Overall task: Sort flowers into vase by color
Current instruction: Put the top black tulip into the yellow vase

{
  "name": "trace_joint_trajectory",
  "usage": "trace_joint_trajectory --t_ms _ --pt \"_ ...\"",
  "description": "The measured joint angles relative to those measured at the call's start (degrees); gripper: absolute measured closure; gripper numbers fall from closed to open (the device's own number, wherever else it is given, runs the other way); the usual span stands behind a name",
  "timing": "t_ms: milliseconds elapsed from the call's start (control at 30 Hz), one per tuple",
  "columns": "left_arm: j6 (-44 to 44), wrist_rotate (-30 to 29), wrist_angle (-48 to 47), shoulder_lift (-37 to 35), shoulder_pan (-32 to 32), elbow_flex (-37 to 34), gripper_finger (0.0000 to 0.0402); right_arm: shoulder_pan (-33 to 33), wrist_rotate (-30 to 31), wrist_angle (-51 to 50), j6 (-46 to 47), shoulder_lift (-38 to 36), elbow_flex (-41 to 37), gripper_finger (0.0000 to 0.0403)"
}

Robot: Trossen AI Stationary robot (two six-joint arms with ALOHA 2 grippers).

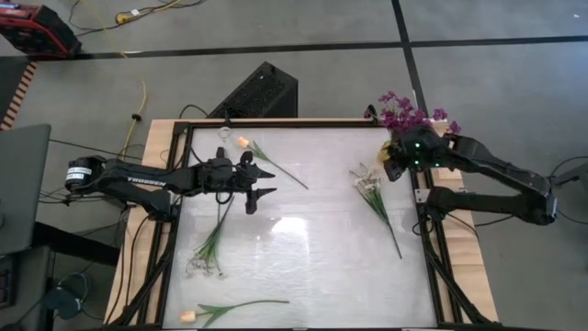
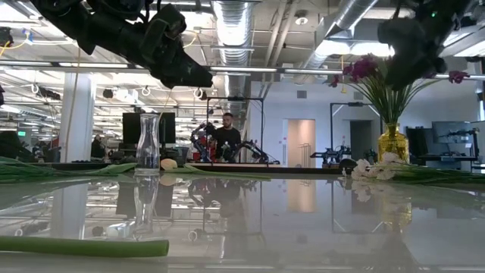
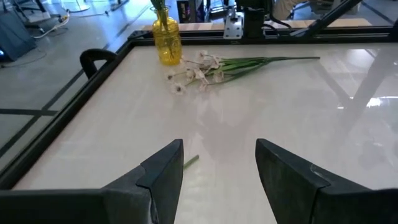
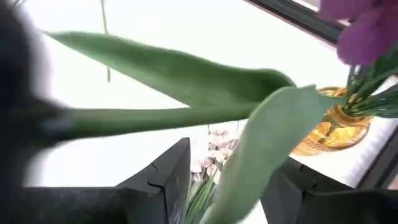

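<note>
A yellow vase (image 4: 336, 130) stands at the table's far right corner and holds purple blossoms (image 1: 404, 114). My right gripper (image 1: 390, 165) hovers open right beside it; long green leaves (image 4: 186, 81) cross its wrist view. A white sprig (image 1: 374, 195) lies flat on the table to the near side of it. My left gripper (image 1: 272, 183) is open above the table's left half, by the stem end of a peach tulip (image 1: 244, 142). A clear vase (image 2: 148, 140) stands at the far left. Another white sprig (image 1: 211, 246) and a second tulip (image 1: 191, 315) lie near the left front. My right gripper (image 4: 227, 155) is open, and a broad green leaf (image 4: 261, 155) hangs down between its fingers. Whether either finger touches the leaf, I cannot tell.
A black frame rail (image 1: 180, 184) runs round the white tabletop. A black box (image 1: 262, 92) sits beyond the far edge. Bare tabletop lies in the middle (image 1: 312, 239). A person (image 2: 227, 136) shows in the room behind the table.
</note>
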Motion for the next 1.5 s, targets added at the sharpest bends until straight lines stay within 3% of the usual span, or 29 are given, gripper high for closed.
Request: trace_joint_trajectory --t_ms 233,467,633,767,933,1167,1300,1500 --pt "0.38 0.02 -0.24 0.00 0.00 0.00 0.0212 4.13 1.25 0.59 -1.11 0.00 4.79 0.0231" --pt "0.34 0.02 -0.84 0.00 0.00 0.00 0.0212 6.59 19.32 2.28 -3.48 0.02 5.43 0.0246" --pt "-0.07 0.02 -2.37 0.00 0.00 0.00 0.0212 6.51 25.22 1.62 -4.95 0.75 5.43 0.0257" --pt "-0.09 0.03 -2.48 0.00 0.00 0.00 0.0212 6.51 22.56 1.18 -4.51 2.13 5.41 0.0261" --pt "-0.05 0.05 -2.47 0.00 0.00 0.00 0.0212 6.51 10.54 0.81 -4.54 3.15 5.36 0.0262" --pt "-0.09 1.18 -2.45 0.00 0.00 0.00 0.0212 6.56 5.39 -6.02 -2.97 3.08 8.32 0.0262" --pt "-0.20 2.32 -2.45 0.00 0.00 0.00 0.0212 6.58 -1.67 -9.81 -2.84 3.13 11.53 0.0262" --pt "0.02 2.47 -2.43 0.00 0.00 0.00 0.0212 8.48 -5.45 -8.62 -4.91 3.11 16.91 0.0262"
